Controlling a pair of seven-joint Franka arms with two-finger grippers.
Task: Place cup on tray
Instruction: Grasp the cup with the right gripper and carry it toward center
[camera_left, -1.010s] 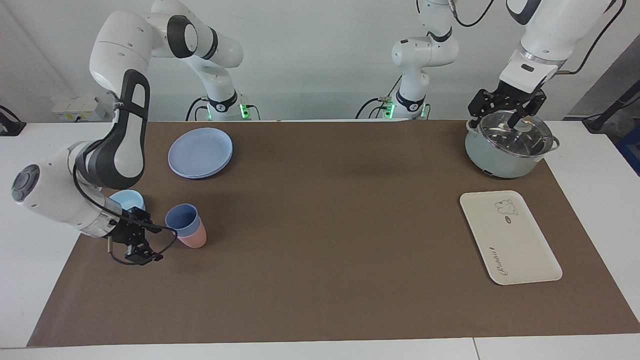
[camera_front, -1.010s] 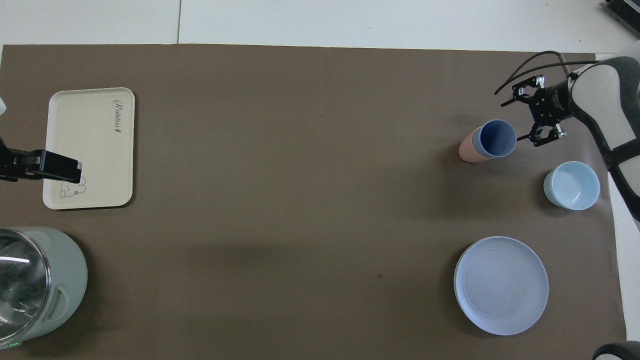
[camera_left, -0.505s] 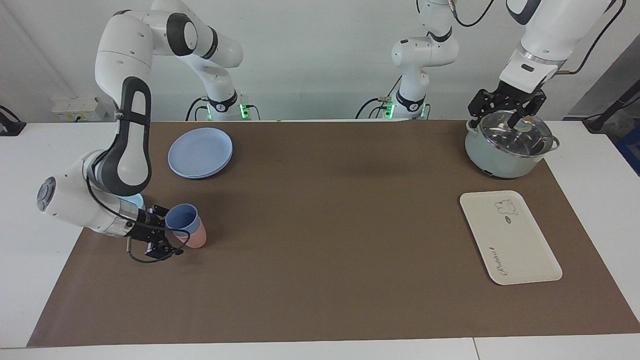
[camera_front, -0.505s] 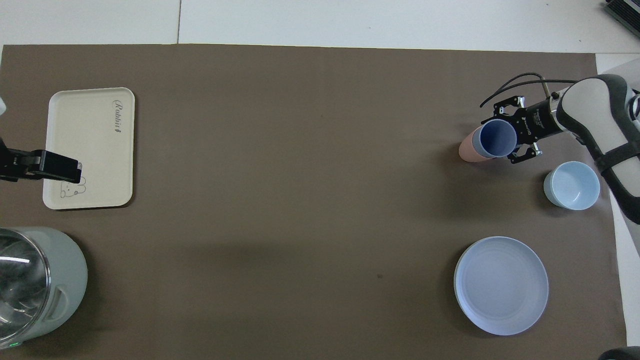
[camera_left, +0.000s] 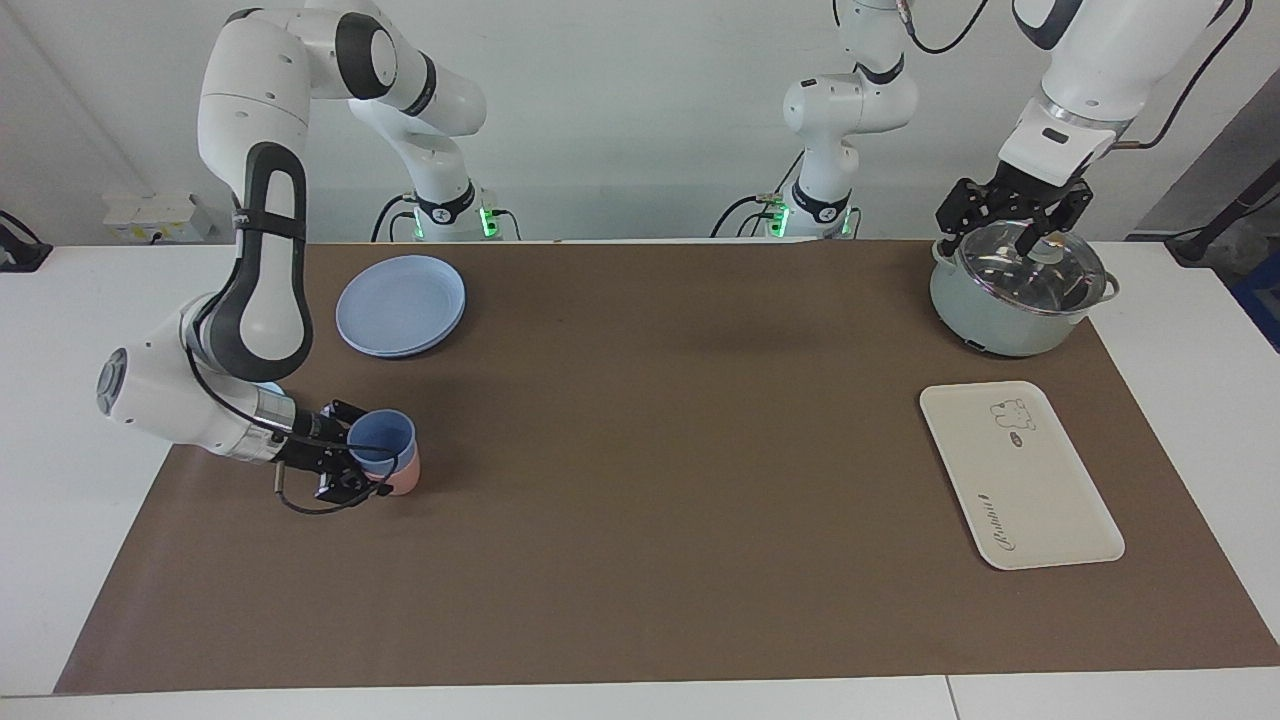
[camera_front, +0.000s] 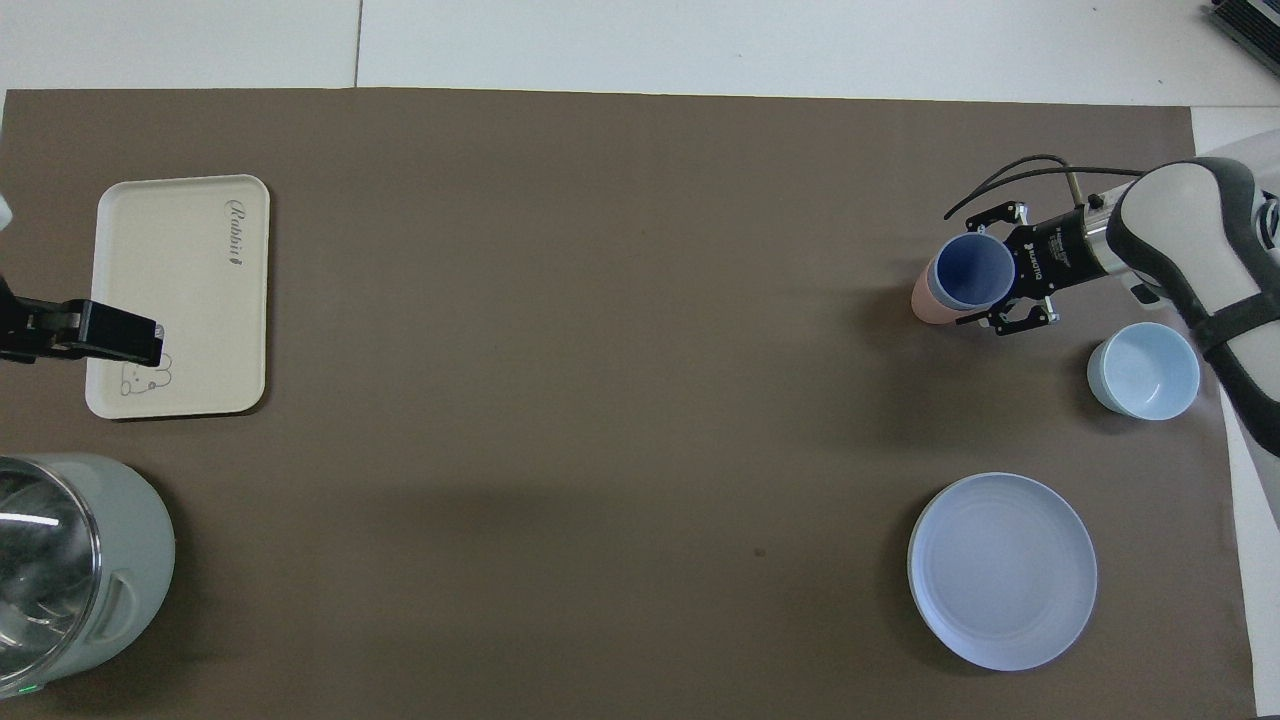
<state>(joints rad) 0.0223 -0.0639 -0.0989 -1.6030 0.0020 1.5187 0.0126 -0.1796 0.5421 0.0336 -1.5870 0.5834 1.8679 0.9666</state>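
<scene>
Brown mat (camera_left: 640, 520): blue cup (camera_left: 381, 438), nested in pink cup (camera_left: 403, 480), between right gripper's (camera_left: 352, 460) spread fingers.

Periwinkle cup (camera_left: 382, 437) nested in pink cup (camera_left: 403, 478), straddled by right claw (camera_left: 355, 464); cream tray (camera_left: 1018, 473) near desk's left-arm end; left claw (camera_left: 1012, 212) high over tray.

Both arms are glossy white rounded shells with dark grey joint bands and black inlays along the links, on bases lit green. Each ends in a black two-finger skeletal metal gripper, the right gripper (camera_left: 362, 474) trailing a thin black looped cable, the left gripper (camera_left: 1012, 222) below a white wrist block.
</scene>
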